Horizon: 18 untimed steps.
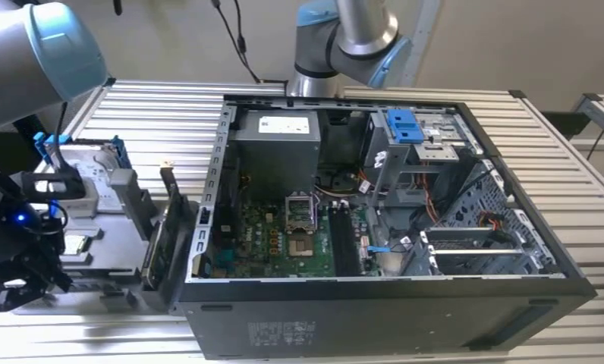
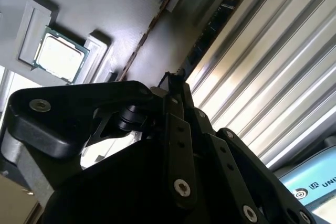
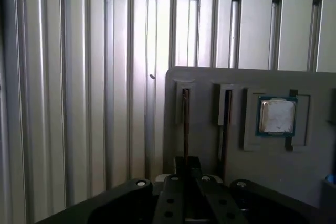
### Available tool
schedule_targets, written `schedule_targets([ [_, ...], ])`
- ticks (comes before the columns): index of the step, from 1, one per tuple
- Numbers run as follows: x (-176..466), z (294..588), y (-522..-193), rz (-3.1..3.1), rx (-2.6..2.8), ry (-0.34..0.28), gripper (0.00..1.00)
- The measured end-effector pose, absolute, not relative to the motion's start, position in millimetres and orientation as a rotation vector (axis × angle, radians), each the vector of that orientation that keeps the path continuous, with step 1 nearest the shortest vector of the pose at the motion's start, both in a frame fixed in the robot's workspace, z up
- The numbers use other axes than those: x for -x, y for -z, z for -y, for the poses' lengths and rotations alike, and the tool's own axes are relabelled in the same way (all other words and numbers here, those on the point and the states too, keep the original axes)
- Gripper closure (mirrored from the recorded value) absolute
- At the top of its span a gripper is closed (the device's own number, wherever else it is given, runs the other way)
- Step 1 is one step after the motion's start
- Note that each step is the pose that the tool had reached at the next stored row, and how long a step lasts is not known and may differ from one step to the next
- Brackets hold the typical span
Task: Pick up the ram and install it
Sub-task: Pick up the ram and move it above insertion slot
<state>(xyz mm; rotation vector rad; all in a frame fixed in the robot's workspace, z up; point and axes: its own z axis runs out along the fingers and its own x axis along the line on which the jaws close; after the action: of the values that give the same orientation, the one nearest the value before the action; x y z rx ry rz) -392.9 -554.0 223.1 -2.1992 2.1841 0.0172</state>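
fingers (image 3: 178, 167) look pinched on slim dark ram stick (image 3: 185, 121) (edge-up in grey slotted tray (image 3: 304, 177)); long axis runs 12 o'clock from them.

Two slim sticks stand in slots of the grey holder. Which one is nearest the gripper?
The ram in the slot farther from the square processor chip; the gripper lines up with it. The other stick stands beside the chip.
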Motion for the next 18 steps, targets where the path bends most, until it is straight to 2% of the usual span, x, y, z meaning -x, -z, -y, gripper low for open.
schedule_targets([
  [18,393.0,554.0,-245.2,-2.185,2.198,-0.018,0.86],
])
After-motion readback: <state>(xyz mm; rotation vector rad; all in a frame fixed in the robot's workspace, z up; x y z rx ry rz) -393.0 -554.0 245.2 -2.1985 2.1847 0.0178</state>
